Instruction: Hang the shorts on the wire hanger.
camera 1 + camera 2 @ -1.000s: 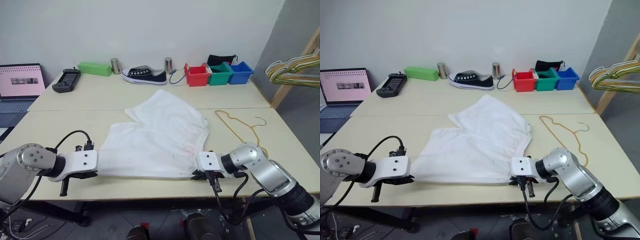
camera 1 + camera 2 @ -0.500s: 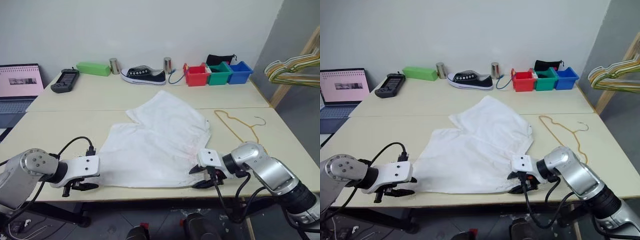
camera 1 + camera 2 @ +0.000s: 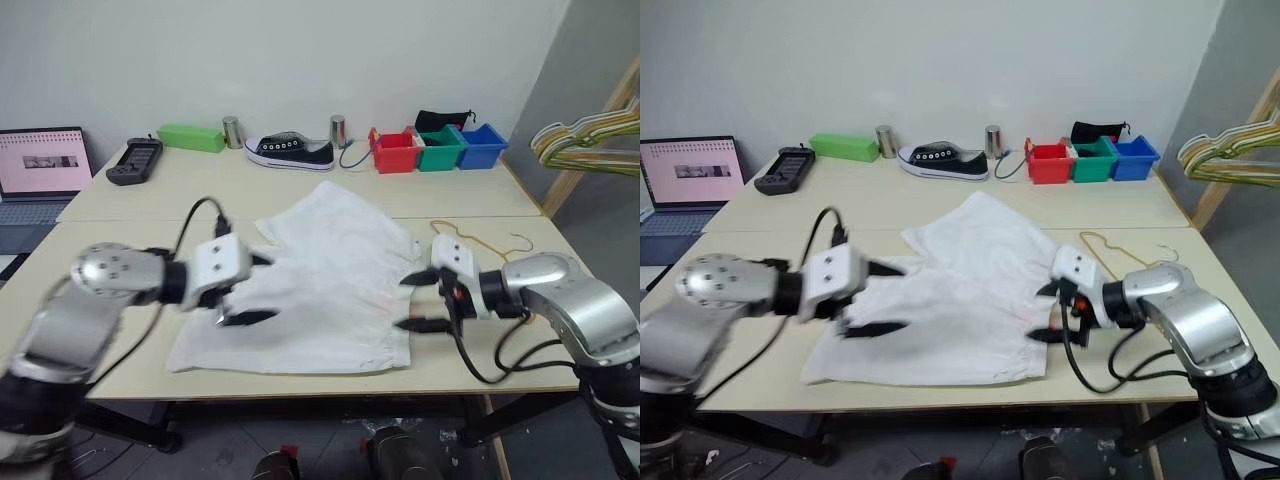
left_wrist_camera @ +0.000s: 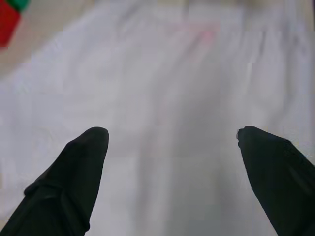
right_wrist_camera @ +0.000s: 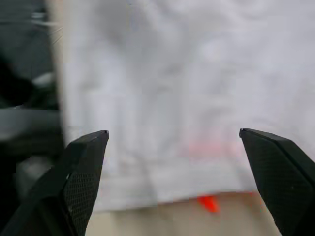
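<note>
The white shorts (image 3: 325, 285) lie spread flat on the middle of the table, waistband towards the right, with a bit of orange drawstring (image 5: 208, 202) at the waistband edge. My left gripper (image 3: 257, 288) hovers open over the shorts' left part, nothing between its fingers (image 4: 86, 147). On the waistband side my right gripper (image 3: 412, 302) hangs open just above the cloth, also holding nothing. The thin yellow-gold wire hanger (image 3: 470, 238) lies flat on the table to the right of the shorts, partly hidden behind my right arm.
Along the back of the table stand a laptop (image 3: 40, 165), a black device (image 3: 133, 160), a green box (image 3: 188, 137), a dark shoe (image 3: 290, 150) and red, green and blue bins (image 3: 437, 148). A bunch of hangers (image 3: 585, 135) hangs at the far right.
Both grippers were shut on the shorts' near corners at the table's front edge. They opened, let go and rose over the cloth, the left swinging in towards the middle.
</note>
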Tool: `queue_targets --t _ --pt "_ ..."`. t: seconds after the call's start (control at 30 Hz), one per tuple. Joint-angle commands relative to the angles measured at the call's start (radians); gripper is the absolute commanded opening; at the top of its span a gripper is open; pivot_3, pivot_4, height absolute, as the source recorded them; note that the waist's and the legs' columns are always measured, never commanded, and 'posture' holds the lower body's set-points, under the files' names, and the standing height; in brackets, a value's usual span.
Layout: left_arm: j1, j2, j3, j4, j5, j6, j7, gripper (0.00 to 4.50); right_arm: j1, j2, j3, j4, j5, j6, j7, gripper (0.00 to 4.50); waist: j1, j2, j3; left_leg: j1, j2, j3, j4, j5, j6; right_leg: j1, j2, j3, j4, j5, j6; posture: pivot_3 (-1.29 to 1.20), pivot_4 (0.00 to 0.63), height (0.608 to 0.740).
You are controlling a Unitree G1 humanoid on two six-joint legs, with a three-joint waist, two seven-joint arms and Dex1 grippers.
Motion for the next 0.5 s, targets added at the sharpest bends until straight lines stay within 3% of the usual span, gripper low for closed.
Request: queue_targets --t 0.03,0.23,0.5 --pt "-0.031 -0.085 -0.042 -0.046 0.003 0.040 0.097 4.44 0.001 -0.016 -0.085 0.149 -0.082 -0.033 -0.154 4.50 -0.004 0.000 0.000 0.000 0.000 0.001 0.001 0.000 0.000 0.000 0.000 0.002 0.001 0.000 0.001 -0.27 0.073 0.740" --pt "-0.103 -0.236 -0.125 0.001 0.012 0.056 0.167 4.44 -0.069 -0.004 -0.161 0.441 -0.126 -0.052 -0.291 4.50 -0.036 0.001 0.000 0.000 0.000 0.004 0.001 0.000 0.001 -0.001 0.001 0.005 0.002 0.001 0.001 -0.30 0.073 0.740" --pt "-0.090 -0.247 -0.152 -0.015 0.015 0.044 0.162 4.44 -0.148 0.004 -0.148 0.695 -0.135 -0.073 -0.285 4.50 -0.103 0.001 0.000 0.000 -0.001 0.004 0.000 0.000 0.001 0.000 0.002 0.006 0.001 0.002 0.006 -0.30 0.070 0.740"
